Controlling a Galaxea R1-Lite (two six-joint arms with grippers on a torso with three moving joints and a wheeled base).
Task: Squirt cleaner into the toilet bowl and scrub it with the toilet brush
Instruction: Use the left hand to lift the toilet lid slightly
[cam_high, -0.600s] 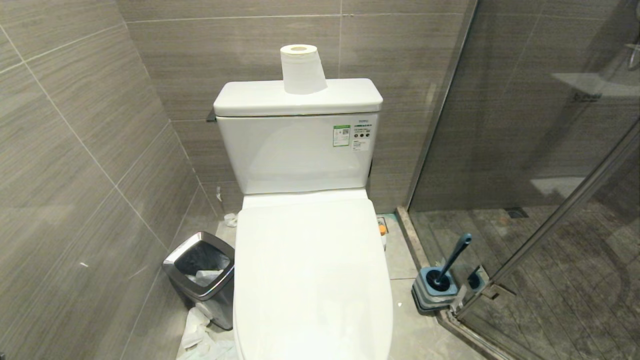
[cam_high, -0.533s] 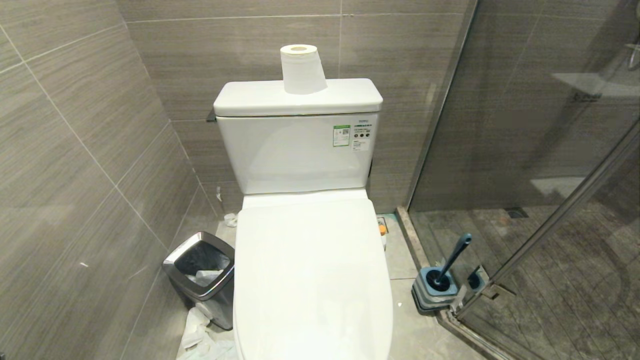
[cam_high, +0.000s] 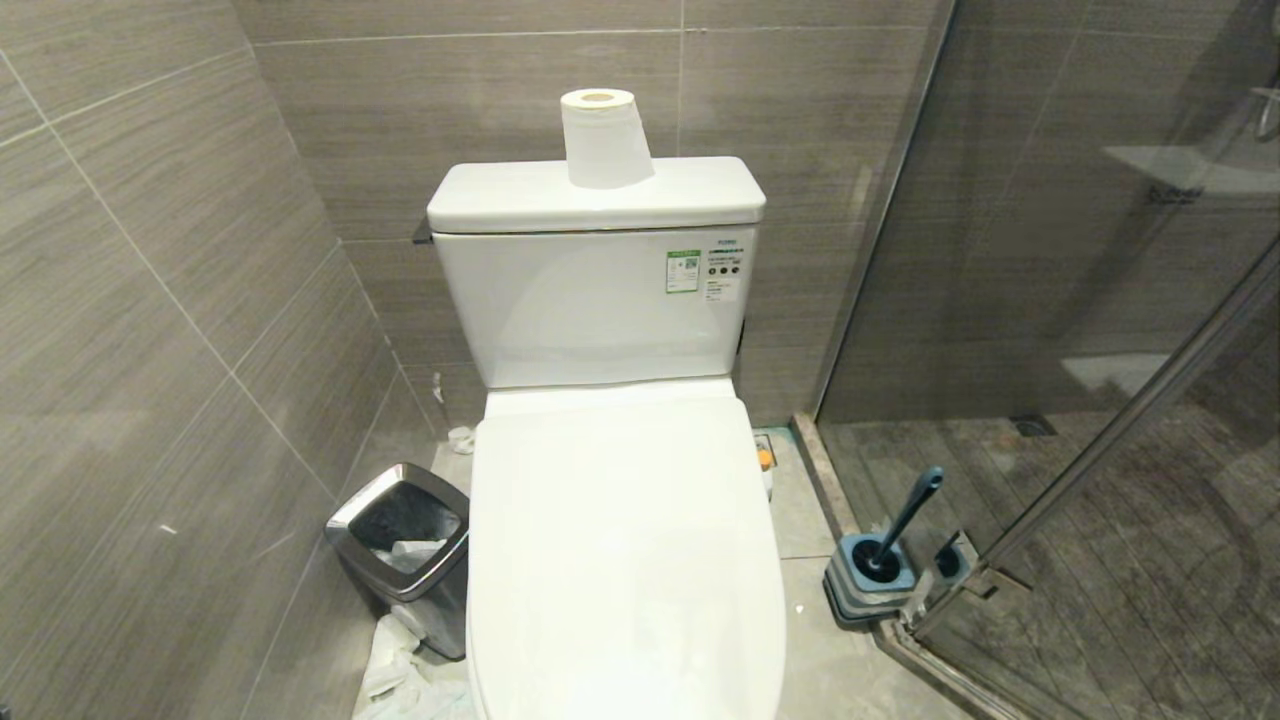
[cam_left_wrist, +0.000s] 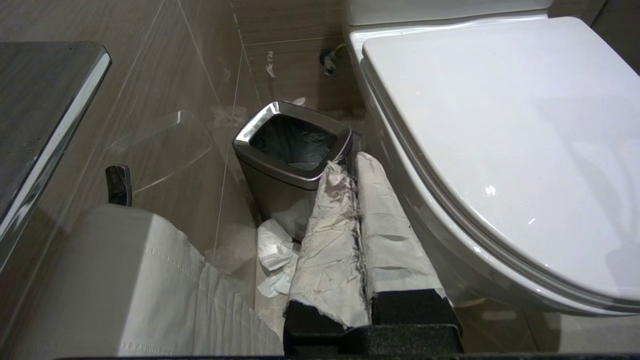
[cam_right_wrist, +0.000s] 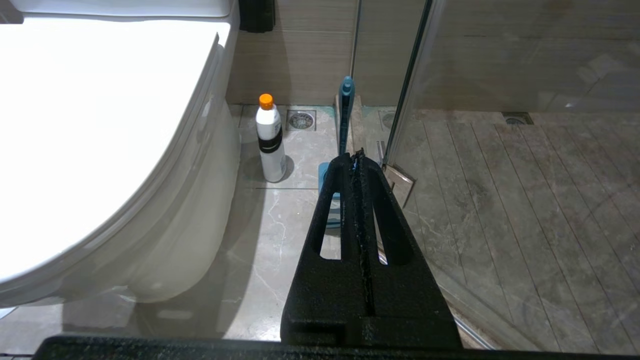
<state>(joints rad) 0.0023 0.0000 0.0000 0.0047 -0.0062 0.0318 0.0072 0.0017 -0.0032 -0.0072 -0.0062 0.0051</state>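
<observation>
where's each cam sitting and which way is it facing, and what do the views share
Head view: high on the robot, facing forward and down at the closed toilet lid, tank and toilet brush; no arm shows.
Left wrist view: low behind the shut left gripper, facing the waste bin beside the toilet.
Right wrist view: low behind the shut right gripper, facing the brush and an orange-capped bottle.
Shared: the lid shows in all three; the bin in head and left; the brush in head and right.

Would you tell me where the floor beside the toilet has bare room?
Bare tile lies between the toilet bowl, the white bottle and the toilet brush. The other side is crowded: the waste bin and crumpled paper fill the gap to the wall.
</observation>
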